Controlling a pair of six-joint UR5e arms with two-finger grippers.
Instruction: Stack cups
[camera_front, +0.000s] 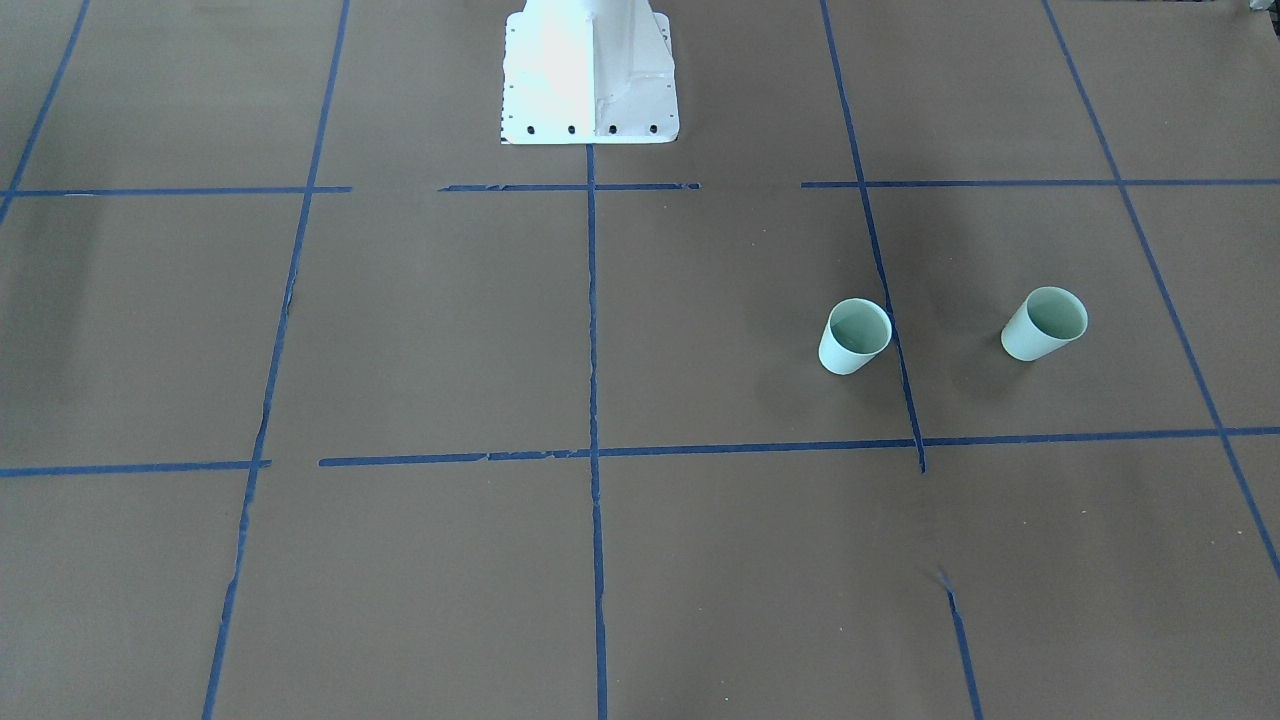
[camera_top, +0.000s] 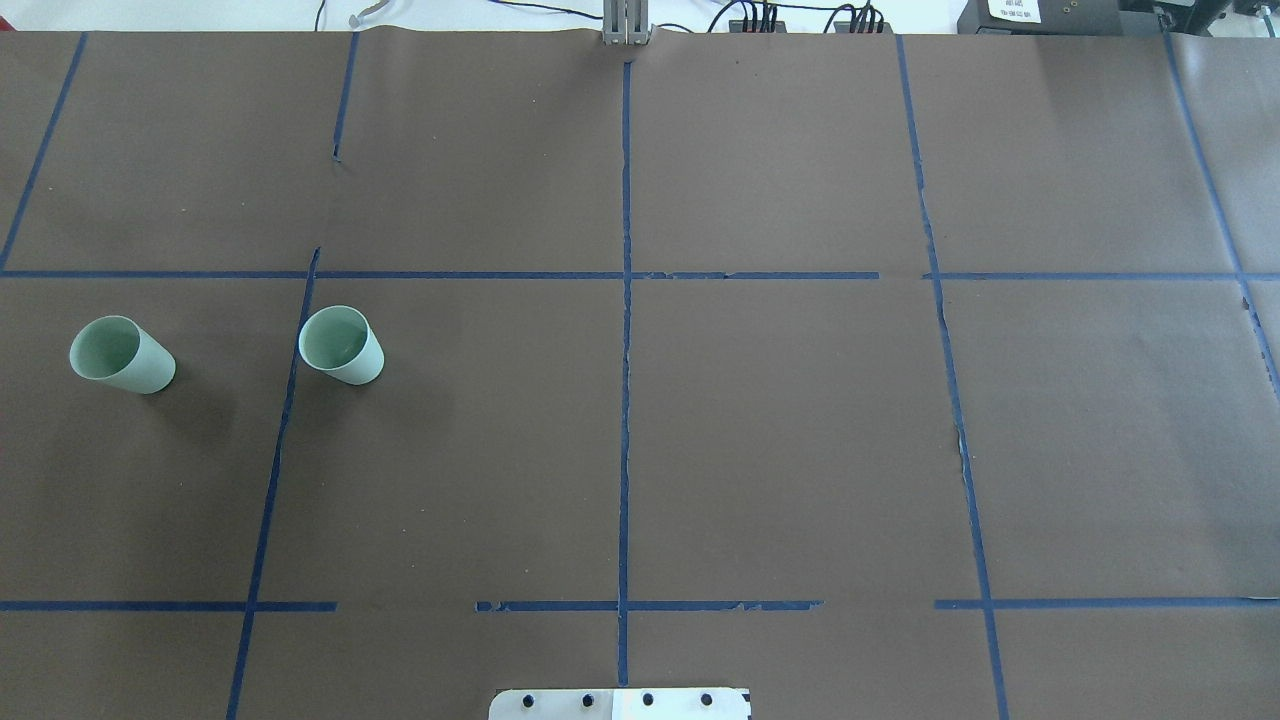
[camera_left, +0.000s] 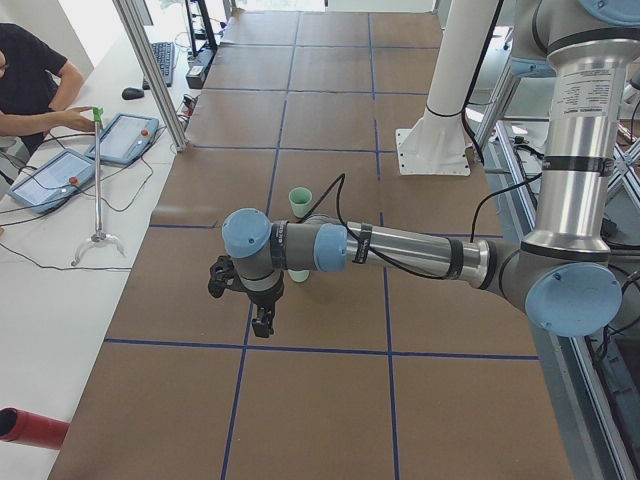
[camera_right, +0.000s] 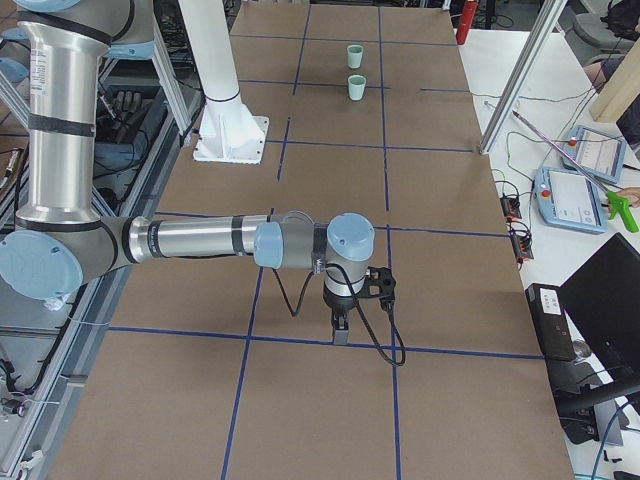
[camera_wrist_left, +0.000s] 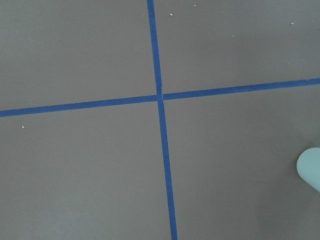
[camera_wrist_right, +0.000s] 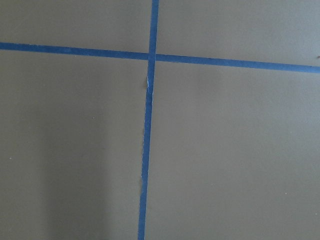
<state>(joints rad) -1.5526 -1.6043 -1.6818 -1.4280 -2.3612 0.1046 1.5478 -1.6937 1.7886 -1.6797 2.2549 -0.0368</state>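
Note:
Two pale mint-green cups stand upright and apart on the brown table on my left side: one cup (camera_front: 855, 337) (camera_top: 341, 344) nearer the middle, the other cup (camera_front: 1044, 324) (camera_top: 125, 354) further out. In the left side view one cup (camera_left: 300, 203) shows behind my left arm. A cup's edge (camera_wrist_left: 311, 167) shows in the left wrist view. My left gripper (camera_left: 262, 328) hangs above the table near the cups. My right gripper (camera_right: 341, 335) hangs far from them. I cannot tell whether either gripper is open or shut.
The robot's white base (camera_front: 590, 75) stands at the table's edge. Blue tape lines (camera_top: 626, 400) grid the brown cover. An operator (camera_left: 30, 90) and tablets (camera_left: 120, 137) are at a side bench. A metal post (camera_right: 520, 75) stands at the table's far side.

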